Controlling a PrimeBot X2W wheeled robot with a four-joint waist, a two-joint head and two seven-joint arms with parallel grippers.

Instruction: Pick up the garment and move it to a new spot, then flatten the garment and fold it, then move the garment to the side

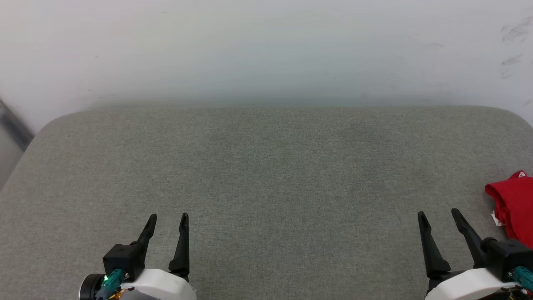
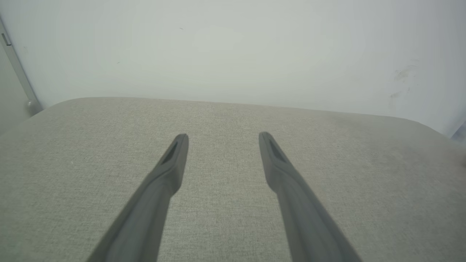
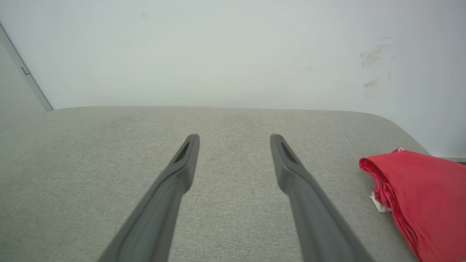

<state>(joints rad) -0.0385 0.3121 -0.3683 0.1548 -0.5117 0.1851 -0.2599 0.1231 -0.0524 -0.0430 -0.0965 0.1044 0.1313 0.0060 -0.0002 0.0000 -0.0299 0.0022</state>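
**A:** Head view first. Over the near edge of the grey fabric surface, toward its left end: left gripper, fingers pointing at the far edge, spread wide, bare fabric between them.

**B:** Mirrored toward the right end: right gripper, leaning a touch leftward, jaws just as wide, gripping nothing. White forearm shells low behind both, at the bottom of the view.

**A:** And the garment?

**B:** Folded up red at the right edge of the surface, just beside the right gripper's outer finger, apart from the fingertips. Small white scrap peeking out on its left side.

**A:** Beyond the far edge, pale wall, dark scuffs up at the right.

**B:** Over to the left wrist view. Looking straight along the left gripper: two dark fingers fanned wide, tips over mid-surface, aimed at the rounded far edge and the wall behind.

**A:** Right wrist view now. Same pose for the right gripper: fingers splayed wide, only fabric in the gap.

**B:** Garment off to the right of the right-hand finger, near the rounded far-right corner. Lying in folded layers on the fabric, hem edges stacked along its left side, untouched by either finger.
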